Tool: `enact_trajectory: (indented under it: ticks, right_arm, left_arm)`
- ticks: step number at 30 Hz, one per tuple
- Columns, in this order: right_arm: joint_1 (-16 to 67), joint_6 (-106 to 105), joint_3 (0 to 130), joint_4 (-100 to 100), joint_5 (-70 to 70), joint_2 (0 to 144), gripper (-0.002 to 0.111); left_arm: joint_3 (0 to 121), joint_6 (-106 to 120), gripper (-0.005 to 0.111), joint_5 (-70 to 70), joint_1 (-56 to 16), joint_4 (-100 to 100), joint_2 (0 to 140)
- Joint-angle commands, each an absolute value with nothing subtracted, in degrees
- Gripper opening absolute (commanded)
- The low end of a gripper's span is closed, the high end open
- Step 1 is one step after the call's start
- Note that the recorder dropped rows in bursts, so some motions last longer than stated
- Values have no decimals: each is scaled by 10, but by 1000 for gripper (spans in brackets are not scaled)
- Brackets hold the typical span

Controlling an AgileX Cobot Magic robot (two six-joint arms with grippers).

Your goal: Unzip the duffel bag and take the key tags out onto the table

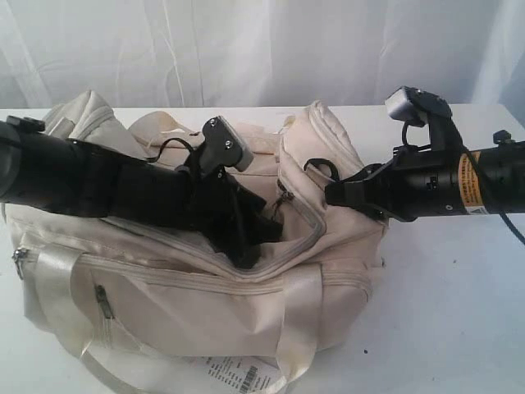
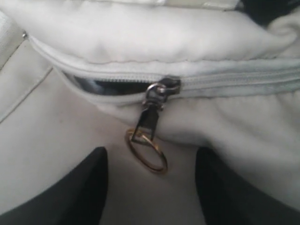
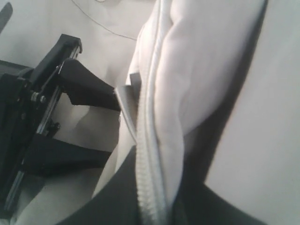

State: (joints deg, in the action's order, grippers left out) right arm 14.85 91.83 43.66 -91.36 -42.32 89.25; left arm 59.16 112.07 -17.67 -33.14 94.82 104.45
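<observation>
A pale white, folded fabric curtain (image 1: pixel 246 49) hangs across the whole back (bluish in its creases), behind a wide plain white worktop (image 1: pixel 459 328) under even, diffuse light.

Before me, a wide plain white tabletop (image 1: pixel 459 328) bears a cream-beige fabric duffel bag (image 1: pixel 180 304); a white paper barcode label (image 1: pixel 238 376) lies at its foot.

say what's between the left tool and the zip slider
Left wrist view: the slider's pull tab and gold ring hang toward the open left tool, over the bag.
</observation>
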Motion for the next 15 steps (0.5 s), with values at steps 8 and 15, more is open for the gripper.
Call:
enact_trajectory:
  ticks: [8,15]
  right_arm:
    - [149,917,436,-898,-438,887,0]
    - [149,917,436,-897,-438,887,0]
  left_arm:
    - [601,1211,56,-227,-334,999,1046]
    - [614,1213,25,-215,-334,999,1046]
